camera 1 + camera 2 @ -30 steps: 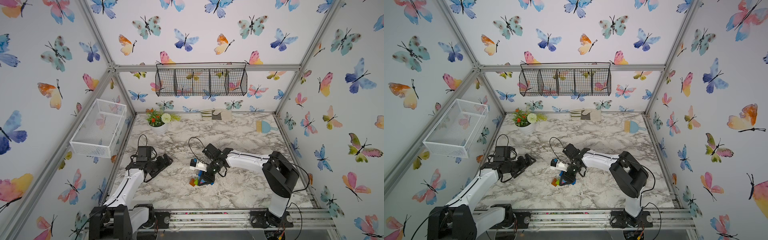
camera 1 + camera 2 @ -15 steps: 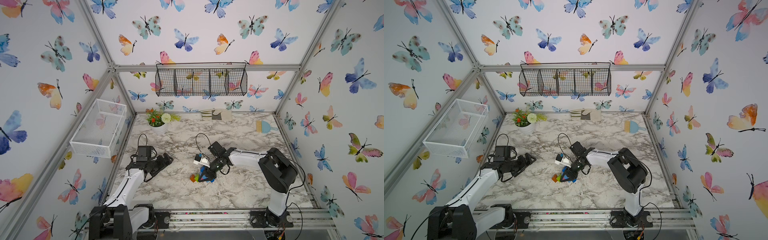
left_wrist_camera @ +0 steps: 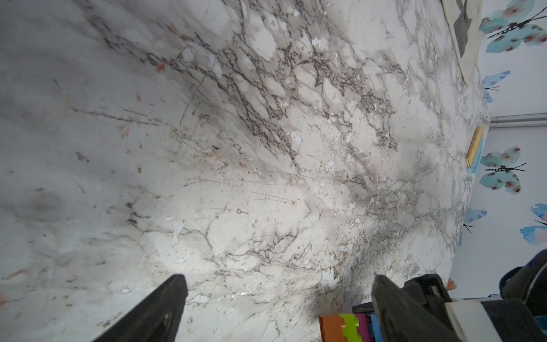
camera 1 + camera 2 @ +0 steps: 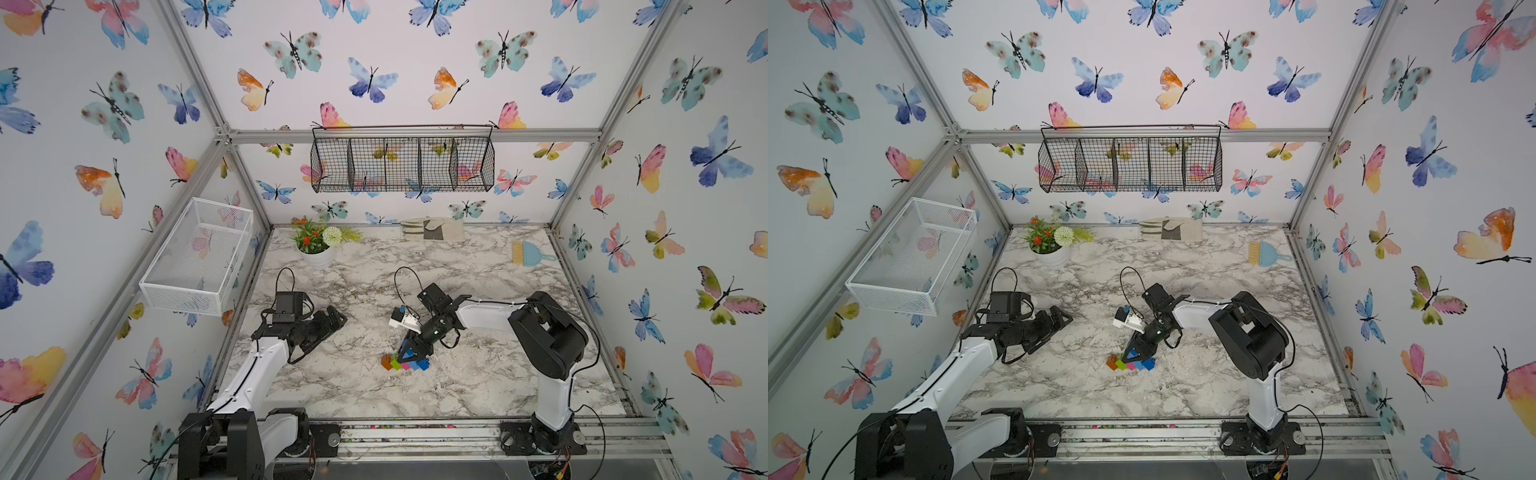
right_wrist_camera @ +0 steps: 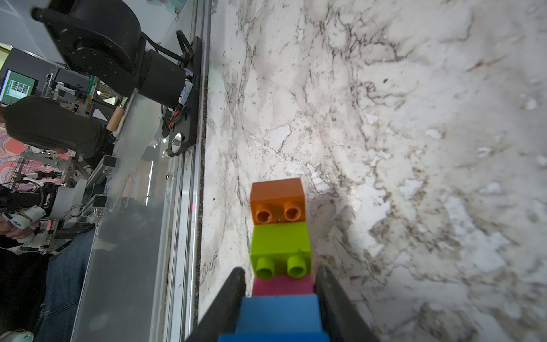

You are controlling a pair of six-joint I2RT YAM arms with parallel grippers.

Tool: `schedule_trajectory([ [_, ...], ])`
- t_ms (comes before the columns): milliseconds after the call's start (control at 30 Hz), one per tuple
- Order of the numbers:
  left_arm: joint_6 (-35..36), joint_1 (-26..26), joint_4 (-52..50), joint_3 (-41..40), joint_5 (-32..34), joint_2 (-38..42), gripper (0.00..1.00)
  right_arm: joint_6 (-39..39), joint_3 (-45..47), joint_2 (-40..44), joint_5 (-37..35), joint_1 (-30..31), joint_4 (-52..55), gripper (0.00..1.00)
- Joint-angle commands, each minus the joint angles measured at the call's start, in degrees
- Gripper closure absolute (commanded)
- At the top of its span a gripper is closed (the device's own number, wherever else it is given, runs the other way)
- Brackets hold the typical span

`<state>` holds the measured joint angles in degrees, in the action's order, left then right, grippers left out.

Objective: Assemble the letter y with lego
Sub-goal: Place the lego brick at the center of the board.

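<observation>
A marble-patterned surface inside a butterfly-papered enclosure is seen from above. Just toward 6 o'clock from its centre lies the letter y, a small flat piece of joined studded plastic bricks. An orange brick is at the 9 o'clock end, followed by a lime green brick, a pink brick and blue bricks at the 3 o'clock end.

The right gripper reaches down from 1 o'clock. Its black jaws lie close along both sides of the blue end, and whether that end is pinched or let go cannot be told. Compared with a second ago, the bricks are no longer bunched under the gripper but laid out flat in a line. The letter is judged to be set down, with release next. The blue arms are partly hidden, so completeness cannot be confirmed.

The left gripper, at 10 o'clock and well apart, is held wide open and empty.
</observation>
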<state>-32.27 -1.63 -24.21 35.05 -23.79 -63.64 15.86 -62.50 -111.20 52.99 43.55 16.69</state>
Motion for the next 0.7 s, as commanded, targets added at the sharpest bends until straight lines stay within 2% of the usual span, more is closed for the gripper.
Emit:
schedule_trajectory([
  [0, 0.7, -0.4, 0.0, 0.9, -1.0, 0.4, 0.02, -0.4, -0.9, -1.2, 1.5, -0.5, -0.4, 0.57],
  [200, 0.4, -0.3, 0.1, 1.2, -1.3, 0.2, 0.02, -1.0, -1.1, -1.7, 1.3, -1.0, -0.9, 0.56],
  [433, 0.3, -0.4, 0.3, 1.2, -1.6, 0.0, 0.02, -3.1, -1.7, -1.8, -0.6, -2.4, -2.8, 0.47],
  [667, 0.5, -0.4, 0.0, 1.3, -1.6, 0.2, 0.02, -5.9, -4.6, -3.5, -4.0, -4.2, -3.1, 0.43],
])
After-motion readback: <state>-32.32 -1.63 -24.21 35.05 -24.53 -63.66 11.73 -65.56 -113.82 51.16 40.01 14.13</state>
